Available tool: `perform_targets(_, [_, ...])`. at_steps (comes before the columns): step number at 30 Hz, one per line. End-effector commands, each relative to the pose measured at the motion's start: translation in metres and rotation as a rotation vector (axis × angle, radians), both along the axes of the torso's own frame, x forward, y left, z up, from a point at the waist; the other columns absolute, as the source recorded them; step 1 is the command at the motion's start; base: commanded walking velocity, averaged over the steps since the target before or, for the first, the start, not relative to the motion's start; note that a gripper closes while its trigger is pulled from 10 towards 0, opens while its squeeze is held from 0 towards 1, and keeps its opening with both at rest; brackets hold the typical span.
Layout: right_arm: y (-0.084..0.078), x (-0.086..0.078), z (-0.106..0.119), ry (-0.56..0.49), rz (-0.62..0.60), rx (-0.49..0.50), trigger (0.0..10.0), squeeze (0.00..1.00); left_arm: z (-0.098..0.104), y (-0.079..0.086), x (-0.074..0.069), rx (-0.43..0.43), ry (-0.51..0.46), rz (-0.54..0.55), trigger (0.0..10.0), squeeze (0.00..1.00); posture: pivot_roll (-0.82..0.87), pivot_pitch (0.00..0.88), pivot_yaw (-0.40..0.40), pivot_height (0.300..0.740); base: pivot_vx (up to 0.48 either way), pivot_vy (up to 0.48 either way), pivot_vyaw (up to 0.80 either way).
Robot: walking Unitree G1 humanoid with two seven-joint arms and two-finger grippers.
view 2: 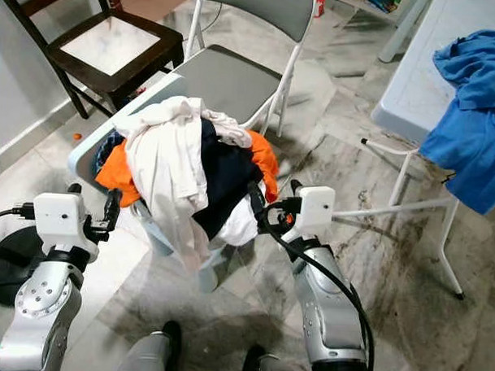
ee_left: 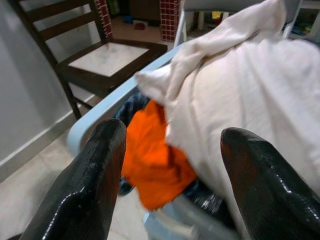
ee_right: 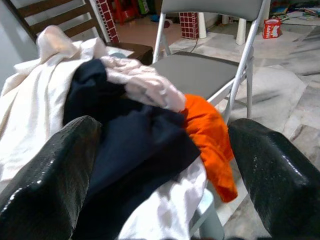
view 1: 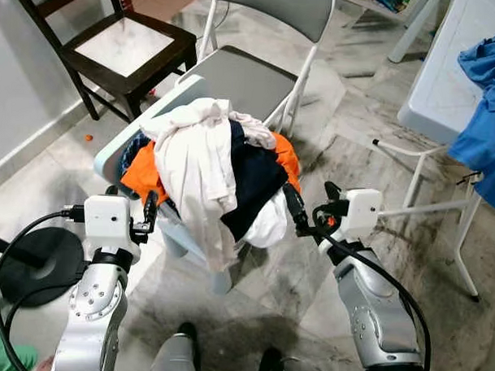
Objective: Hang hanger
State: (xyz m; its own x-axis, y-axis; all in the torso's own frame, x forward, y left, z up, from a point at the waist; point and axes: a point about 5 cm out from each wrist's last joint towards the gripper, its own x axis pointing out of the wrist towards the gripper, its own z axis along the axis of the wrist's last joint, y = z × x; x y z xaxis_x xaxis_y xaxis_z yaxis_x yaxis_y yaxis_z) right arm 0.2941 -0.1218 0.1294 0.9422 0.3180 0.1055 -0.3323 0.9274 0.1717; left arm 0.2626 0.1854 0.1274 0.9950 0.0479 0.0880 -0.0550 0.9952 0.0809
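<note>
No hanger can be made out anywhere; if one is here, it is likely buried in the heap of clothes (view 1: 212,164) piled on the pale blue plastic chair (view 1: 112,151), so the step in hand reads as reaching into that pile. The left end effector (view 1: 151,211) sits at the chair's left edge, its 2 black fingers (ee_left: 85,185) spread apart and holding nothing, aimed at the orange garment (ee_left: 150,155) and the cream cloth (ee_left: 250,105) draped over it. The right end effector (view 1: 295,213) is at the pile's right side, likewise spread and empty, facing the dark navy garment (ee_right: 135,135) and an orange fold (ee_right: 210,130). To do this well, I would judge it best to lift or part the top cloth layers 1 at a time rather than clamp a thick wad, since loose fabric will drag its neighbours along and could tip the overloaded chair. A grey folding chair (view 1: 251,80) and a dark wooden chair (view 1: 122,47) stand just behind, and a white bench (view 1: 455,71) with blue cloth (view 1: 485,129) lies to the right.
</note>
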Motion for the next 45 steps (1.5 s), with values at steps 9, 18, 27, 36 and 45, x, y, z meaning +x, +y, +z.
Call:
perform_targets(9, [-0.003, -0.003, -0.002, 0.005, -0.003, -0.005, 10.0, 0.00, -0.003, -0.002, -0.002, -0.011, 0.014, -0.007, 10.0, 0.00, 0.14, 0.251, -0.045, 0.740, 0.106, 0.000, 0.00])
perform_targets(18, [0.000, -0.007, -0.005, 0.020, 0.028, -0.015, 10.0, 0.00, -0.004, -0.003, -0.003, -0.009, 0.018, -0.006, 10.0, 0.00, 0.14, 0.257, -0.050, 0.740, 0.000, 0.000, 0.00])
perform_targets(27, [0.005, -0.009, -0.007, 0.034, 0.075, -0.044, 10.0, 0.00, -0.006, -0.003, -0.004, -0.002, 0.021, -0.001, 10.0, 0.00, 0.14, 0.256, -0.057, 0.740, 0.000, 0.000, 0.00])
perform_targets(36, [0.006, -0.009, -0.008, 0.013, 0.045, -0.108, 10.0, 0.00, -0.001, 0.002, 0.000, 0.031, 0.002, 0.006, 10.0, 0.00, 0.13, 0.265, -0.062, 0.740, 0.000, 0.000, 0.00])
perform_targets(45, [0.008, -0.018, -0.005, 0.034, 0.146, -0.087, 10.0, 0.97, 0.018, 0.014, 0.042, 0.064, -0.037, -0.029, 10.0, 0.34, 0.11, 0.316, -0.071, 0.740, 0.000, 0.000, 0.00])
